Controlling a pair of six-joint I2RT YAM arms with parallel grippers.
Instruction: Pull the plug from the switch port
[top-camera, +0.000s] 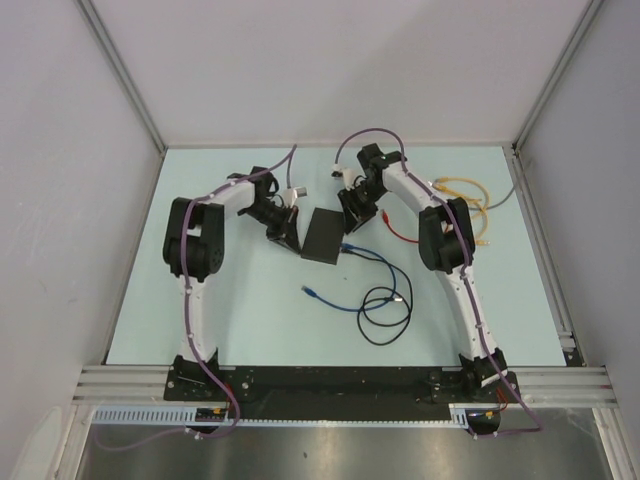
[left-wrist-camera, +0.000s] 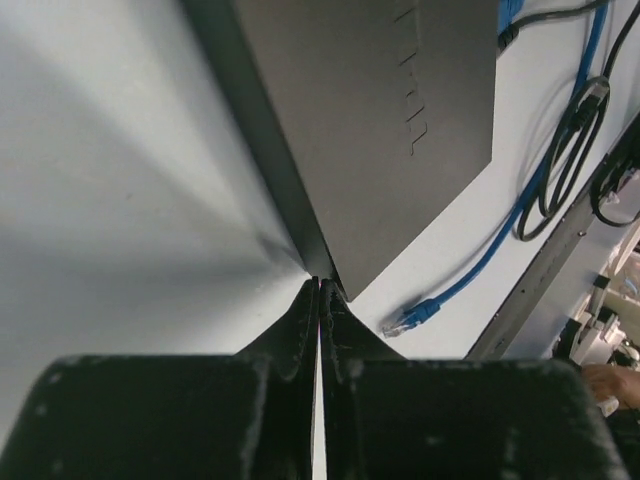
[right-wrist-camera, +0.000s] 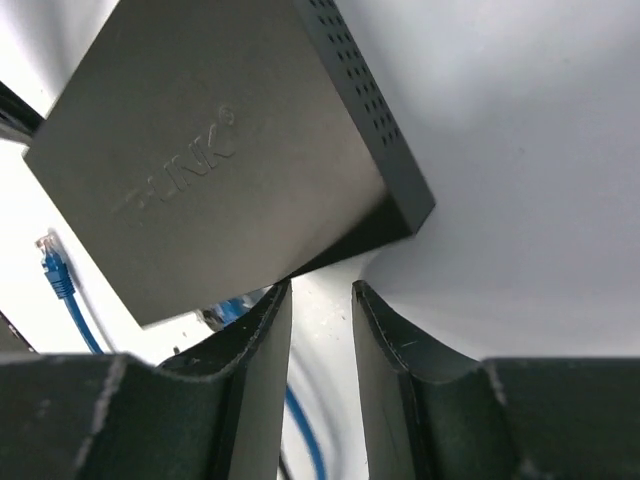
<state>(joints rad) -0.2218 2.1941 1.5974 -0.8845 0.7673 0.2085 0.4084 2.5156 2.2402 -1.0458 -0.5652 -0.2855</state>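
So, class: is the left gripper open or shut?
Shut: the left gripper has its fingers pressed together at the switch corner.

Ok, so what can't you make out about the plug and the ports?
- Ports on the switch: too small in the top view; neither wrist view shows that edge.
- Blue plug beside it: tiny from above, cut by the left wrist view's top edge, mostly hidden behind the switch in the right wrist view.

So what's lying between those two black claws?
The switch, a flat black box, lies between the left gripper and the right gripper. The top view shows it best.
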